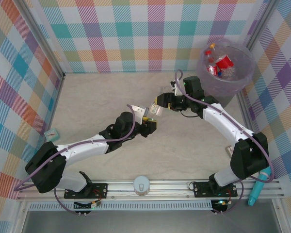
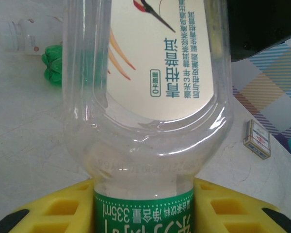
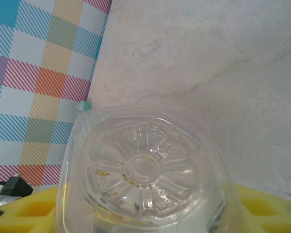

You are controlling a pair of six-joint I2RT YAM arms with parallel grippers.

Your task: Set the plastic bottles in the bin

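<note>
A clear bottle [image 1: 155, 109] with a green band at its neck hangs above the middle of the tabletop [image 1: 97, 102], between the two arms. The left gripper [image 1: 148, 122] is clamped on it: in the left wrist view, the yellow fingers [image 2: 58, 208] press on both sides of the green band. The right gripper [image 1: 161, 103] meets the bottle from the far right side. In the right wrist view, the bottle's ribbed base [image 3: 143, 167] lies between the yellow fingers [image 3: 266, 208], but I cannot tell if they squeeze it. The bin [image 1: 237, 86] stands at the far right corner, well apart, with red-labelled bottles [image 1: 222, 63] inside.
</note>
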